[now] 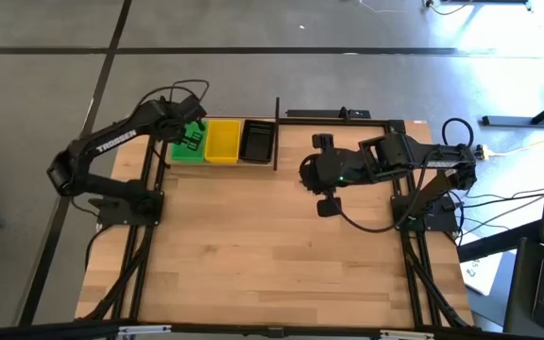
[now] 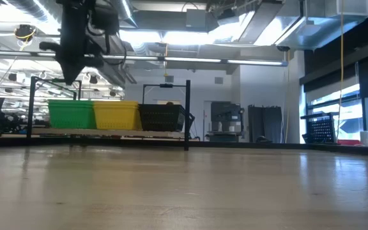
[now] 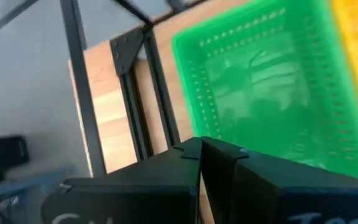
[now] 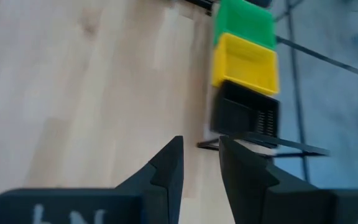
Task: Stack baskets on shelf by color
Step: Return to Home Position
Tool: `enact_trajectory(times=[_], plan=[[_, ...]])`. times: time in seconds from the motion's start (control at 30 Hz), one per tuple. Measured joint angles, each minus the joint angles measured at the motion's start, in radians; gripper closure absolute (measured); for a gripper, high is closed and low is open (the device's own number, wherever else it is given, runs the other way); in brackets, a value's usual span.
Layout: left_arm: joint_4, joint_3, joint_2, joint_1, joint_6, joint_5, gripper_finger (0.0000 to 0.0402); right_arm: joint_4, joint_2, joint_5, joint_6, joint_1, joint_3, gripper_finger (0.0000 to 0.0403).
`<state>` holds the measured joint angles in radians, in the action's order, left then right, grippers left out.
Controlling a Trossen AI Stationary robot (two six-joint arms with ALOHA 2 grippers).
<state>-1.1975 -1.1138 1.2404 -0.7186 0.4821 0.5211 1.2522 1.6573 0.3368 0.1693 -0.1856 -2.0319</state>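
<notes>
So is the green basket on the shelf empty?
Empty: the left wrist view looks into the green basket and shows only its bare perforated walls and floor.

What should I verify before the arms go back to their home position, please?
1. Green basket, yellow basket and black basket sit side by side on the shelf: ok.
2. Three baskets in each colour's stack: cannot tell.
3. Left jaws are shut and empty, above the green basket: ok.
4. Left arm hangs above the basket rims in the low view, touching none: ok.
5. Right jaws are slightly apart and empty, over the table: ok.
</notes>
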Motion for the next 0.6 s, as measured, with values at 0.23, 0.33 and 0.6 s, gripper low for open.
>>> enact_trajectory(times=[0.23,0.33,0.6], plan=[[-0.002,-0.113,-0.137,0.080,-0.156,-0.109,0.0401,0.008,-0.002,0.200,-0.058,0.015,0.000,0.0302],[0.002,-0.151,-0.199,0.133,-0.225,-0.175,0.0401,0.009,0.005,0.211,-0.077,0.031,0.000,0.0306],[0.010,-0.161,-0.414,0.310,-0.280,-0.285,0.0402,0.008,-0.042,0.220,-0.167,0.054,0.000,0.0395]])
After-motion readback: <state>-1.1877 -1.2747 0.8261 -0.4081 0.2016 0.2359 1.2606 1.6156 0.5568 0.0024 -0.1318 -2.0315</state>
